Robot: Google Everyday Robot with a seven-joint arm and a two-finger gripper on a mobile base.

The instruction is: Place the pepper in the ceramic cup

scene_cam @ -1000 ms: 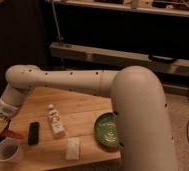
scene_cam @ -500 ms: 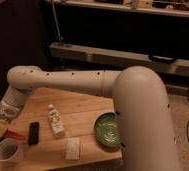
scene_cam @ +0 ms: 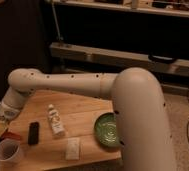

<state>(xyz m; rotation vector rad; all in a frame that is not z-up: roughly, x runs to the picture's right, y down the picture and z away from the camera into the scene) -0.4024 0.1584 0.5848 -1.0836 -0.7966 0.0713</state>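
Note:
My gripper point(scene_cam: 1, 129) is at the far left of the wooden table point(scene_cam: 83, 112), at the end of the white arm that reaches in from the right. It is shut on the small red-orange pepper point(scene_cam: 11, 135), which sticks out at its lower tip. The white ceramic cup point(scene_cam: 8, 150) stands upright at the table's front left corner, just below and slightly right of the gripper. The pepper is just above the cup's far rim and outside the cup.
A black rectangular block point(scene_cam: 33, 133) lies right of the cup. A white labelled bottle point(scene_cam: 54, 120) lies on its side mid-table. A small white packet point(scene_cam: 73, 148) is near the front edge. A green round plate point(scene_cam: 108, 131) sits beside the arm's large link.
The gripper has dropped slightly toward the cup with the pepper. The other things have not moved.

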